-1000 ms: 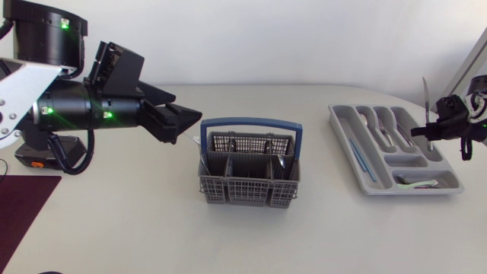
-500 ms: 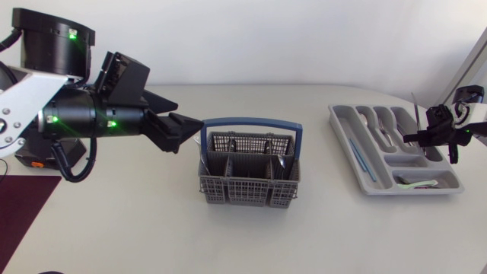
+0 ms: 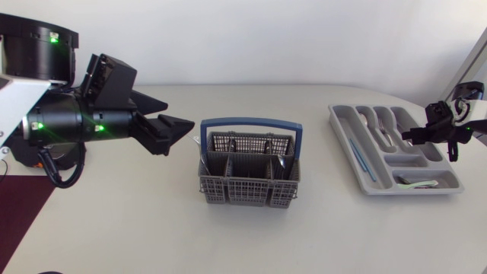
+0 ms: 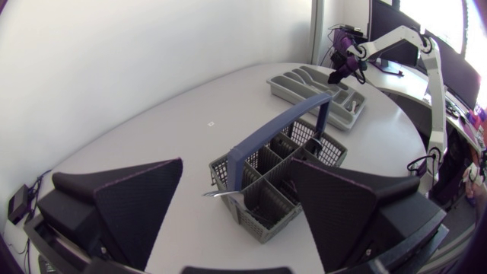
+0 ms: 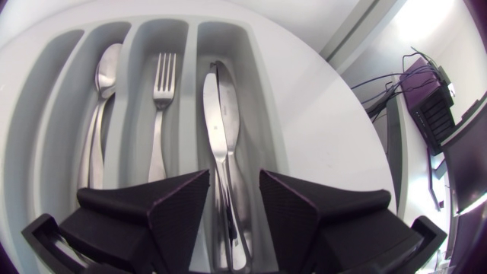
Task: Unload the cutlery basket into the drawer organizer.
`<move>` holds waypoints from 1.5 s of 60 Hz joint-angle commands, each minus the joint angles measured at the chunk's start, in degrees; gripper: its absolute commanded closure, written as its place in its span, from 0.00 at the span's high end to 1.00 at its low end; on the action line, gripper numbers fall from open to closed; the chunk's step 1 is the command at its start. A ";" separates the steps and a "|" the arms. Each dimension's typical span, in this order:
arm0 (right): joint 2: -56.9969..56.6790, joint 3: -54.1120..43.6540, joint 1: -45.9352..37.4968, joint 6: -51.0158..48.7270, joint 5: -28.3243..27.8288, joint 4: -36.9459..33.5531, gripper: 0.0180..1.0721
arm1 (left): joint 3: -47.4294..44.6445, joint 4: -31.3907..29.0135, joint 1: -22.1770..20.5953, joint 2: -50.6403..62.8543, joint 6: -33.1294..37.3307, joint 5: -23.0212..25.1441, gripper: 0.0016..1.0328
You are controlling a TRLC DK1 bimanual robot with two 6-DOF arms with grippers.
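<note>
Left wrist view: my left gripper (image 4: 237, 162) hangs in the air with its two fingers spread wide. It holds nothing. Just ahead of it, seen between the fingers, stands the grey cutlery basket (image 4: 281, 183). Its blue handle (image 4: 285, 125) stands up over it. A silver handle (image 4: 222, 194) pokes out of the basket on the side nearest this gripper. I cannot tell if it is a fork or a spoon.

In the head view the basket sits near the middle of the table (image 3: 137, 228). The left gripper is up beside the basket's left side, near it but not touching.

The grey drawer organizer (image 5: 189, 91) lies close to the table's right edge. My right gripper (image 5: 234, 179) is just above it, over the long slot nearest that edge. Its fingers have a small gap between them and hold nothing. Two knives (image 5: 217, 114) lie flat in that slot, side by side and touching, right under the gap. In the next slot lies a fork (image 5: 161, 84). In the slot after that lie two spoons (image 5: 106, 72).

The head view also shows a blue-green thing (image 3: 358, 158) in the long slot on the basket's side. A pale thing (image 3: 415, 181) lies in the sideways slot at the organizer's front end.
</note>
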 commanded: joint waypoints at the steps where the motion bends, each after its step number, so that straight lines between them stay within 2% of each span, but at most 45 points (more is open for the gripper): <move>1: -5.31 -3.67 0.53 0.89 -0.68 0.45 0.56 | -1.89 -0.58 0.62 -1.30 0.89 -0.44 0.95; 14: -16.65 -12.90 2.29 0.72 -2.96 1.86 0.57 | -3.47 -0.49 2.47 -2.01 2.04 -0.44 0.95; 24: -29.92 -23.80 5.46 0.28 -6.04 2.38 0.57 | -5.67 0.39 4.31 -1.83 4.06 -0.35 0.95; 31: -40.38 -31.45 10.11 0.10 -6.39 2.30 0.57 | -6.46 0.74 5.37 -1.13 5.20 0.09 0.95; 42: -54.09 -38.83 21.19 1.33 -5.51 -2.27 0.57 | -7.16 1.09 7.39 1.07 7.31 5.18 0.94; 52: -61.83 -42.70 30.94 3.62 -2.70 -5.70 0.57 | -7.78 1.44 9.15 3.35 16.28 10.63 0.94; 56: -64.29 -44.28 34.99 4.14 -0.94 -6.58 0.57 | -8.30 2.59 9.94 3.79 22.16 12.74 0.93; 65: -67.98 -45.95 41.67 5.20 1.52 -8.69 0.57 | -6.81 5.14 10.11 3.88 30.34 12.74 0.92; 80: -69.21 -47.18 45.10 5.73 2.57 -9.13 0.57 | -2.59 2.24 9.76 6.87 45.37 12.39 0.92; 90: -68.86 -48.14 46.50 5.90 3.10 -8.34 0.57 | -1.71 2.06 8.09 9.42 55.39 8.79 0.90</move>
